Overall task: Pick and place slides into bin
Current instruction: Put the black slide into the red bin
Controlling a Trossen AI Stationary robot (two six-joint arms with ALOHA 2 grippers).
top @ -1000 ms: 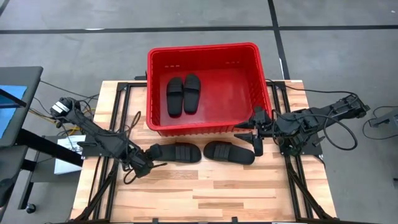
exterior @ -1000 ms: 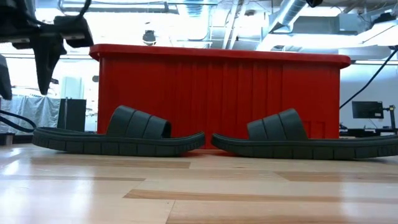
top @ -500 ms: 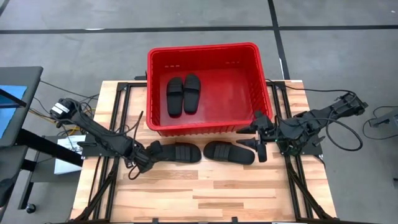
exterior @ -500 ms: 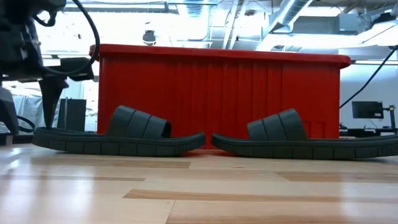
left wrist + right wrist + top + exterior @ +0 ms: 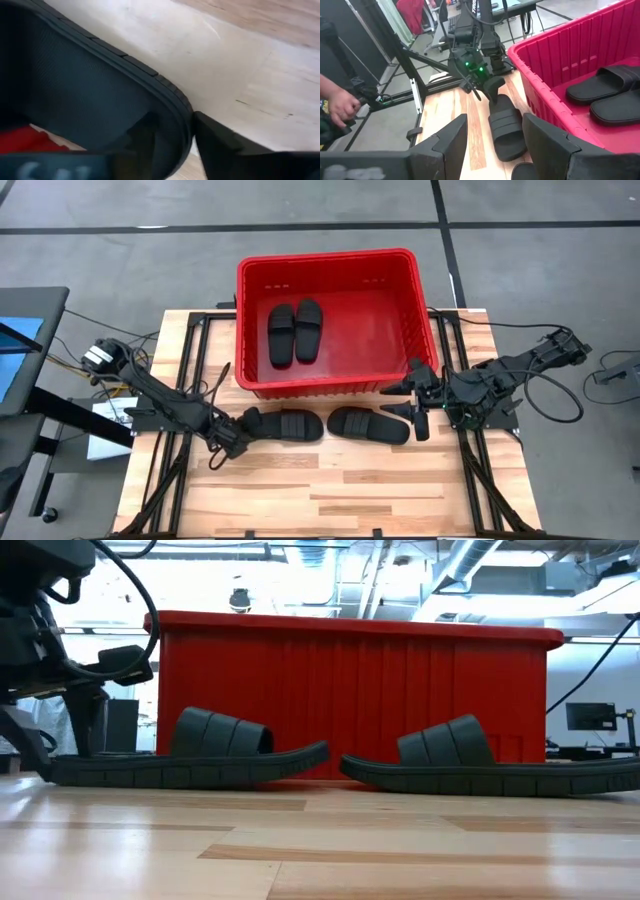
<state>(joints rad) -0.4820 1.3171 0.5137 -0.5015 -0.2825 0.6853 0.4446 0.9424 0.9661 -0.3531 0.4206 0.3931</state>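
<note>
Two black slides point(image 5: 295, 332) lie side by side on the floor of the red bin point(image 5: 330, 257). Two more rest on the table in front of it, end to end. My left gripper point(image 5: 232, 438) is down at the left slide's point(image 5: 290, 425) left end and shut on it. That slide's right end point(image 5: 310, 752) is tipped up off the wood. The right slide point(image 5: 368, 425) lies flat on its sole. My right gripper point(image 5: 415, 408) hangs open above that slide's right end, by the bin's front right corner, touching nothing. My left gripper pinches the left slide's rounded left end point(image 5: 182, 117) between its two fingers, one finger point(image 5: 145, 142) on the footbed and the other point(image 5: 225, 147) outside the sole's edge. The fingers slant down from the table's left. That end stays low on the table.
A person's hand point(image 5: 340, 107) shows beyond the table's near side. Black frame rails point(image 5: 185, 380) run along both sides of the tabletop. Bare wood point(image 5: 330, 490) lies between the slides and the near edge.
My left gripper has sunk onto the left slide's left end and taken hold there. That slide's right end has tipped up off the table while its left end has stayed down. The right slide has not moved.
</note>
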